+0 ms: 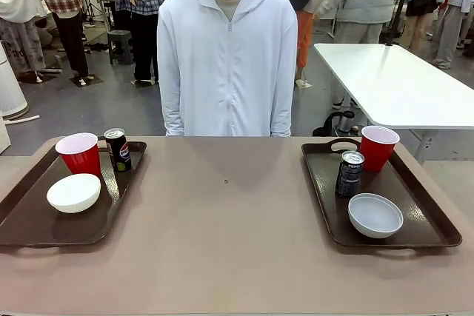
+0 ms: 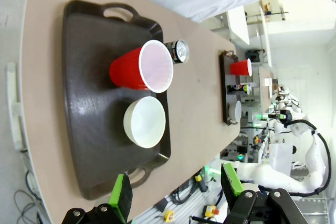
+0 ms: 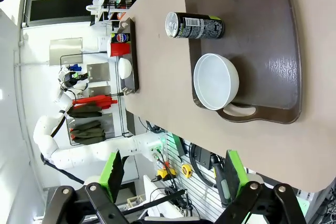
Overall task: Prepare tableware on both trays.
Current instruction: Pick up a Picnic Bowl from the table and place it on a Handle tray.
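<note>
At frame left and right, both trays [image 1: 29,220] [image 1: 422,227] hug the table's [image 1: 229,242] side edges, leaving its middle bare; left gripper [image 2: 176,192] and right gripper [image 3: 170,174] spread wide, holding nothing.

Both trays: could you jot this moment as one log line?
left tray: cup, can, bowl | right tray: cup, can, bowl | both pincers open, holding nothing

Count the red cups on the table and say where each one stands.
2. One red cup stands at the far end of the left tray, beside a can. The other red cup stands at the far end of the right tray.
</note>
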Controlling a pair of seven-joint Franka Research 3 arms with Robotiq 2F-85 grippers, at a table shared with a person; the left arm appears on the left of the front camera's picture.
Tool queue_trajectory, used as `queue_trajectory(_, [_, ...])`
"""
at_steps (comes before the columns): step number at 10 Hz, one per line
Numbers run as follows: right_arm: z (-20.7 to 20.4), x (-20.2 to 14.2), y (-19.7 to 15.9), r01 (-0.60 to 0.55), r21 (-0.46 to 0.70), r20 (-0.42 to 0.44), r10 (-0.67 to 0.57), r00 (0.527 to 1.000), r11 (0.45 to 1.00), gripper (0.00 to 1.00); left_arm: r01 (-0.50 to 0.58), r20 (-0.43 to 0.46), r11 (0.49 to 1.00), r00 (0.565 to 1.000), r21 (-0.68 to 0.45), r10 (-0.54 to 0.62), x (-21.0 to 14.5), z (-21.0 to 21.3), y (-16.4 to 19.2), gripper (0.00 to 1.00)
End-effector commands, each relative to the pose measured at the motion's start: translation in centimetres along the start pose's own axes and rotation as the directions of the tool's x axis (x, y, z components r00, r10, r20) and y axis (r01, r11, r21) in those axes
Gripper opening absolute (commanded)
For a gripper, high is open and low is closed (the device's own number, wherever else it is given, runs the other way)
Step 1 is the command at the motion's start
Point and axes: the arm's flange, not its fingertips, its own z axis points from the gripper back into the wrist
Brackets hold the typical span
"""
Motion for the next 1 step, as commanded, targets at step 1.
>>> queue_trajectory(1, [0.07, 0.11, -0.01, -0.013, 0.023, 0.007, 0.013, 1.0, 1.0, 1.0, 0.003, 0.013, 1.0, 1.0, -0.015, -0.003, -0.12, 0.14, -0.15, 0.9])
